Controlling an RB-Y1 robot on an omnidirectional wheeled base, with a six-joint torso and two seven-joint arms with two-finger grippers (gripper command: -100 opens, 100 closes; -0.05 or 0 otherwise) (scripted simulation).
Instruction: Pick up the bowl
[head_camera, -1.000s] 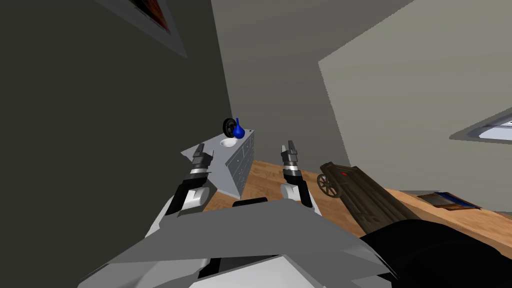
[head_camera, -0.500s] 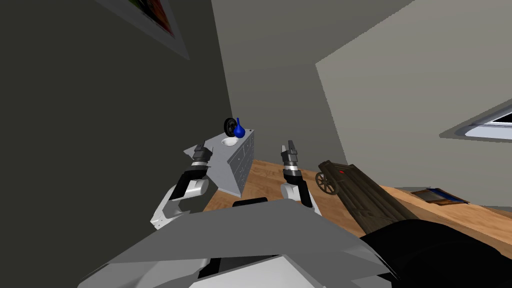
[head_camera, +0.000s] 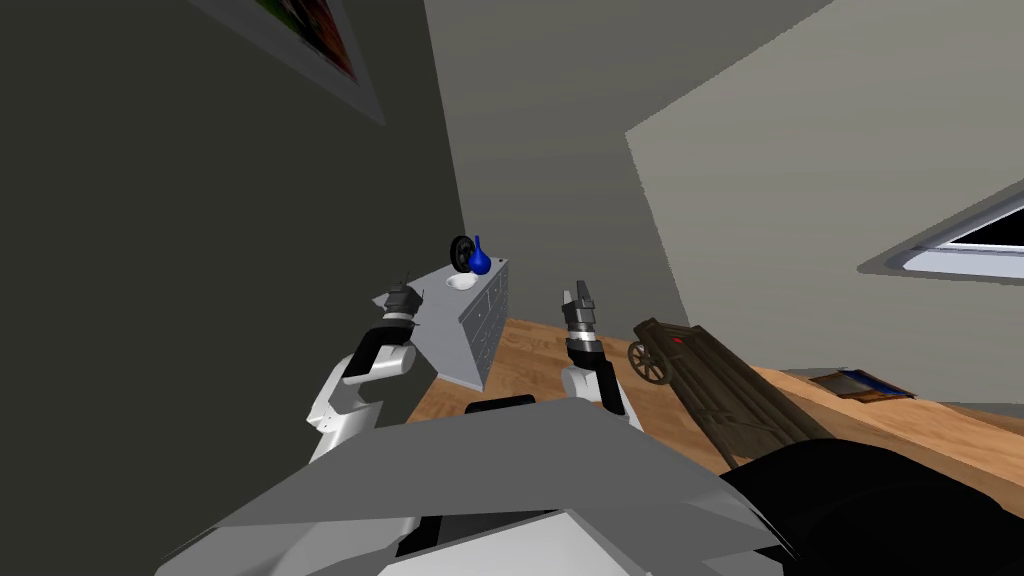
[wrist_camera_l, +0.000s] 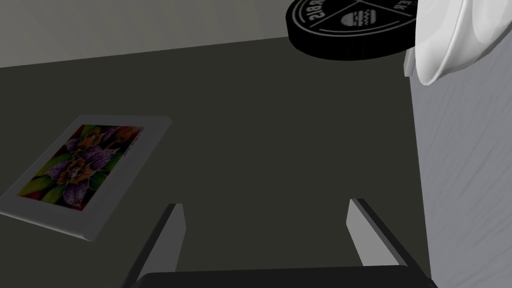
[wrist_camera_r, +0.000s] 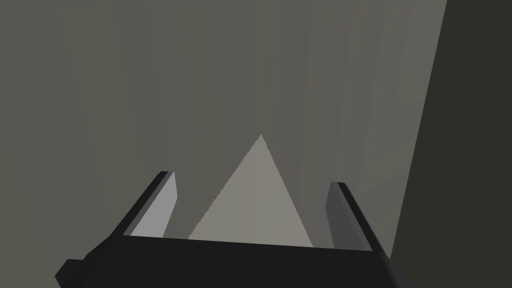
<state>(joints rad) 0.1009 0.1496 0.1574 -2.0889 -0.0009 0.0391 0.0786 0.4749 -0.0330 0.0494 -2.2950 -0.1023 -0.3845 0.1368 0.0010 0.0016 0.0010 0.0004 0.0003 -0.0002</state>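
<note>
A small white bowl (head_camera: 461, 282) sits on the top of a grey chest of drawers (head_camera: 487, 318), in front of a blue vase (head_camera: 480, 260) and a black round disc (head_camera: 460, 251). My left gripper (head_camera: 403, 292) hovers over the near end of the chest top, short of the bowl. In the left wrist view its fingers stand open (wrist_camera_l: 265, 216) with nothing between them; the bowl (wrist_camera_l: 447, 42) and the printed black disc (wrist_camera_l: 350, 27) lie ahead and to one side, past the chest top (wrist_camera_l: 470, 180). My right gripper (head_camera: 580, 294) is raised beside the chest, open (wrist_camera_r: 250, 196), facing a wall.
A dark wall with a framed flower picture (wrist_camera_l: 82, 172) runs close along the chest's left side. A dark wooden cart with a spoked wheel (head_camera: 648, 362) stands on the wood floor to the right. A flat blue and brown thing (head_camera: 848, 382) lies farther right.
My left arm has lifted and swung outward, carrying its gripper up over the chest's near end. The head view has shifted slightly. The right arm is unchanged.
</note>
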